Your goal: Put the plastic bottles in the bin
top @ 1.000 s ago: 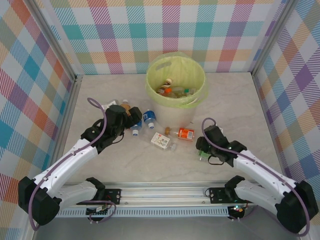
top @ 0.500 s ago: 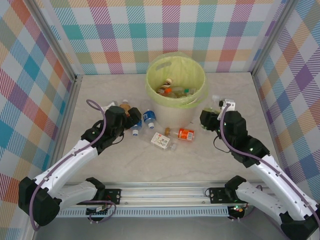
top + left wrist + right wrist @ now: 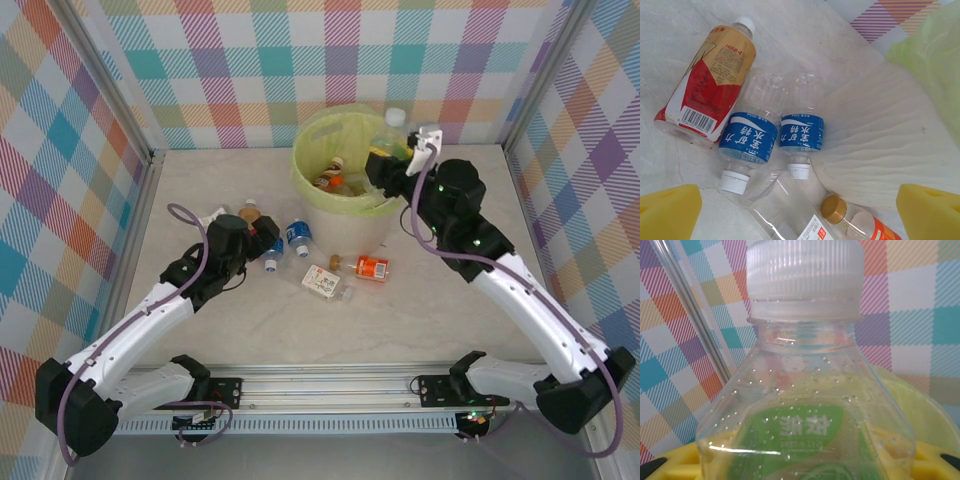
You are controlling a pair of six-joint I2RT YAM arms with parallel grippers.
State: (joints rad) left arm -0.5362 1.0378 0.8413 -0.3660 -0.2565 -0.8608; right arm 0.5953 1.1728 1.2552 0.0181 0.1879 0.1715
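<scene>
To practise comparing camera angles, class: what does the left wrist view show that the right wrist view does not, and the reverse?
Left wrist, not right wrist: two clear plastic bottles with blue labels lying side by side, beside a red-and-tan labelled bottle. Right wrist, not left wrist: a clear green-labelled bottle with a white cap, close up. Both: the bin's yellow-green plastic bag and yellow foam finger pads.
</scene>
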